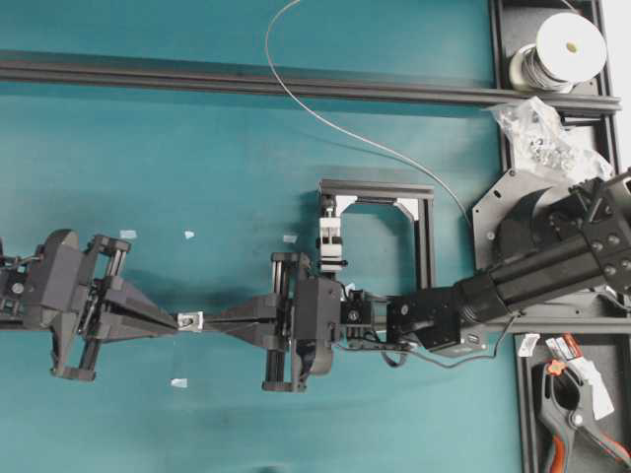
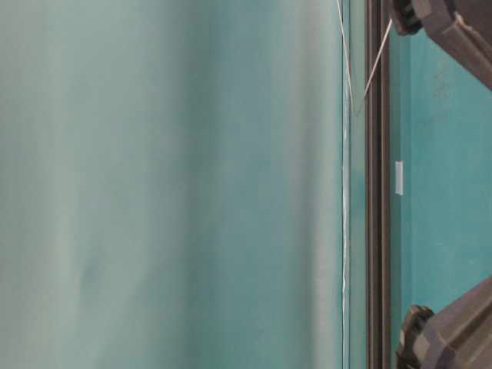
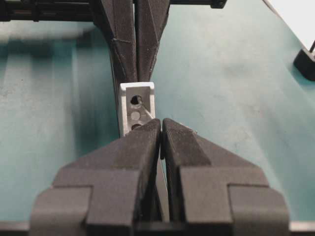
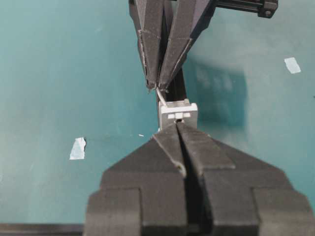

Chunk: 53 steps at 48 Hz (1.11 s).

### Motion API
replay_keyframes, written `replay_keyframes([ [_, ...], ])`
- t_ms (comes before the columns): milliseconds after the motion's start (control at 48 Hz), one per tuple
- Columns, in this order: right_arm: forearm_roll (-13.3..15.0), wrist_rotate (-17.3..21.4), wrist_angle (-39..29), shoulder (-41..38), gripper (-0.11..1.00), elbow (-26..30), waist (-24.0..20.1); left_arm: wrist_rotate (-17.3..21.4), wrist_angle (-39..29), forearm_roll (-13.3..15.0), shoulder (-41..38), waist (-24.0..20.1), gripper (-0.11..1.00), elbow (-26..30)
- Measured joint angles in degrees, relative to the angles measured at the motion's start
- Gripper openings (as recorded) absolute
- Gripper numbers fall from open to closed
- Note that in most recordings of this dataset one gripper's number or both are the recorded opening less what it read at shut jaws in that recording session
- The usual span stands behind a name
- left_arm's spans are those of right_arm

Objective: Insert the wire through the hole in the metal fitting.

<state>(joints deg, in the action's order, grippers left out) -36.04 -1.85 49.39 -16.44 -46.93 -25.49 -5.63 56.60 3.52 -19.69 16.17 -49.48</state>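
The tiny silver metal fitting [image 1: 192, 320] sits on a black rail between the two grippers' tips, left of the table's middle. My right gripper [image 4: 177, 124] is shut at the fitting's right side. My left gripper [image 3: 161, 123] is shut on the thin wire [image 3: 146, 112]. The short free end of the wire slants up from the left fingertips into the top hole [image 3: 136, 100] of the fitting [image 3: 147, 93]. In the right wrist view the wire [image 4: 160, 96] bridges the left fingertips [image 4: 156, 83] and the fitting. A long loop of wire [image 1: 325, 123] curves back to the spool [image 1: 560, 49].
A white-and-black block [image 1: 331, 241] stands inside a black frame [image 1: 426, 232] just behind the right gripper [image 1: 209, 321]. A black rail [image 1: 246, 84] crosses the back. A bag of parts [image 1: 542, 133] and an orange-handled clamp [image 1: 572, 419] lie at the right. Tape scraps [image 1: 178, 382] dot the mat.
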Motion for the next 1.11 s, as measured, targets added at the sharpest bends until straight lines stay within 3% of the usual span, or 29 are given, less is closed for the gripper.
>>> replay_keyframes([
  [63, 0.0, 0.09, 0.0, 0.0, 0.04, 0.0, 0.0, 0.0, 0.0, 0.0, 0.0, 0.0, -0.1, 0.0],
  [146, 0.0, 0.09, 0.09, 0.09, 0.2, 0.09, 0.0, 0.0, -0.09, 0.0, 0.0, -0.09, -0.1, -0.09],
  [355, 0.0, 0.0, -0.26, 0.88, 0.8, 0.09, -0.09, 0.0, -0.09, 0.0, 0.0, 0.0, -0.1, -0.18],
  [417, 0.09, 0.0, -0.62, 1.05, 0.92, 0.18, -0.09, 0.0, -0.09, -0.09, 0.26, 0.0, -0.1, -0.79],
  [751, 0.09, 0.0, -2.37, 1.14, 0.92, 0.09, -0.35, 0.0, -0.53, -0.09, 6.24, 0.44, -0.1, -7.73],
  [1105, 0.0, 0.0, -2.46, 1.14, 0.92, 0.18, -0.44, 0.0, -6.59, -0.09, 16.7, 2.55, -0.1, -16.61],
])
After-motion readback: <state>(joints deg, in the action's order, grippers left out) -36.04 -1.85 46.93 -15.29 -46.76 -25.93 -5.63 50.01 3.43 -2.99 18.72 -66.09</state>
